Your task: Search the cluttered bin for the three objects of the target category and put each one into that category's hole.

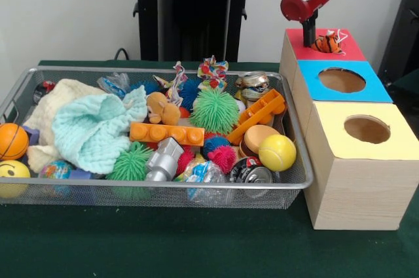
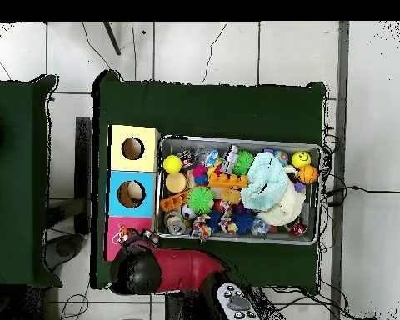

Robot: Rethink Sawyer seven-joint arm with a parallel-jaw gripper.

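The silver wire mesh bin [image 1: 163, 186] stands on the green table, full of toys; it also shows in the overhead view [image 2: 237, 139]. The tan-brown plush [image 1: 160, 109] lies in the middle of the bin beside a green pom ball. The orange striped tiger [image 1: 327, 42] sits at the hole in the red-topped box [image 1: 347, 50], which it largely covers. My gripper [image 1: 309, 36] hangs over the red top, right beside the tiger. In the overhead view my arm [image 2: 166, 271] covers part of the red box [image 2: 116, 242]. The yellow duck is hidden.
The blue-topped box [image 1: 376, 88] and yellow-topped box [image 1: 393, 144] stand in line with the red one, to the right of the bin. The bin holds a teal knitted cloth [image 1: 98, 127], an orange brick [image 1: 167, 134], a yellow ball [image 1: 277, 152], pom balls and cans.
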